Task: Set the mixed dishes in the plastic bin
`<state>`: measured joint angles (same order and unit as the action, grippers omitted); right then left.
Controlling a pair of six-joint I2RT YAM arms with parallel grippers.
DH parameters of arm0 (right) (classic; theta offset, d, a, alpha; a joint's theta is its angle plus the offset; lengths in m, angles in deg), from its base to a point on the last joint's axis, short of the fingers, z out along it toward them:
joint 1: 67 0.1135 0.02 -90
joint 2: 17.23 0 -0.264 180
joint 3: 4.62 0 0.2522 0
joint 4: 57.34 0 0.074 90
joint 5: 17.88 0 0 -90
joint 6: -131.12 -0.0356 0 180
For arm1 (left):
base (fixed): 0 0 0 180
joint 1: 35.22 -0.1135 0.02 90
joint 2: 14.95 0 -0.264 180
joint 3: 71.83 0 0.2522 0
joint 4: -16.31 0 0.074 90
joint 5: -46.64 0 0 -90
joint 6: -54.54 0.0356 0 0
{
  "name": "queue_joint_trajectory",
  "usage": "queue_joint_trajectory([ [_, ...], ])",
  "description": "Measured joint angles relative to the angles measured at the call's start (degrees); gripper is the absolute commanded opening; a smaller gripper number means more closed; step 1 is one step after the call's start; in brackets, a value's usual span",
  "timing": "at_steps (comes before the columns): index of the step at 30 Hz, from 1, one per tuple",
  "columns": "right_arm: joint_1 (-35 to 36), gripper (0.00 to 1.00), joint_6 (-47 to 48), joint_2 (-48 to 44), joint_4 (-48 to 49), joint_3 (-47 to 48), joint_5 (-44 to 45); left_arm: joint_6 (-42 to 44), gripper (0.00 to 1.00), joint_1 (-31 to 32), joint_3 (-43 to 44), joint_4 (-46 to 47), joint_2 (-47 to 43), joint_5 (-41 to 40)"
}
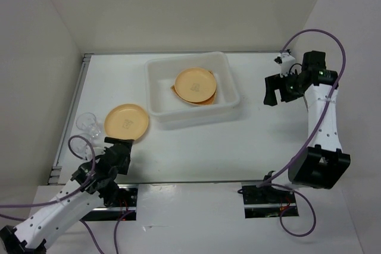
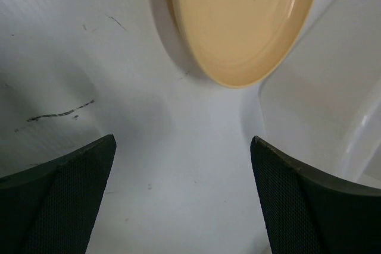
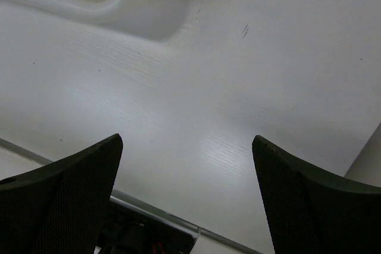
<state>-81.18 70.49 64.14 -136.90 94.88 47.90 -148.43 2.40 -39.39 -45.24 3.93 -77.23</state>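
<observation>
Tan plate [image 1: 126, 122], lying on the desk [image 1: 196, 147] at 8 o'clock of the plastic bin [image 1: 186, 57], is judged light, stiff, slick, best pinched at its 6 o'clock rim, where the left tool [image 1: 120, 144] is held spread, empty; right tool [image 3: 187, 138] likewise.

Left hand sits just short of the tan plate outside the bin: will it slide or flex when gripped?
The plate looks rigid and shallow, so probably no flex. Its glossy surface on the smooth table suggests it may skid if nudged. Its low rim likely offers little purchase.
</observation>
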Motion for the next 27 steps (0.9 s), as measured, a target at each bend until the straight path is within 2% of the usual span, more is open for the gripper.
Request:
queue_joint_trajectory([
  [6,-1.0,0.94,0.1,-4.4,1.8,-3.0,-0.7,0.0,1.0,-1.0,0.0,3.6,11.5,0.4],
  [11,-1.4,0.94,0.1,-4.4,1.8,-5.3,-0.9,0.0,1.0,-3.0,-1.0,8.6,12.7,0.7],
  [16,-1.4,0.94,0.1,-4.4,1.7,-5.7,-1.5,0.0,1.0,-7.3,-1.6,14.4,18.3,1.6],
  [19,-1.4,0.94,0.1,-4.4,1.6,-5.8,-1.7,0.0,1.0,-11.1,-1.0,18.8,25.3,2.7],
  [24,-1.4,0.94,0.3,-4.4,1.5,-5.8,-1.8,0.6,1.0,-17.3,5.0,24.3,38.2,5.9],
  [27,-1.4,0.94,0.6,-4.8,1.4,-6.4,-1.8,1.6,1.0,-19.4,5.3,26.1,39.6,7.8],
])
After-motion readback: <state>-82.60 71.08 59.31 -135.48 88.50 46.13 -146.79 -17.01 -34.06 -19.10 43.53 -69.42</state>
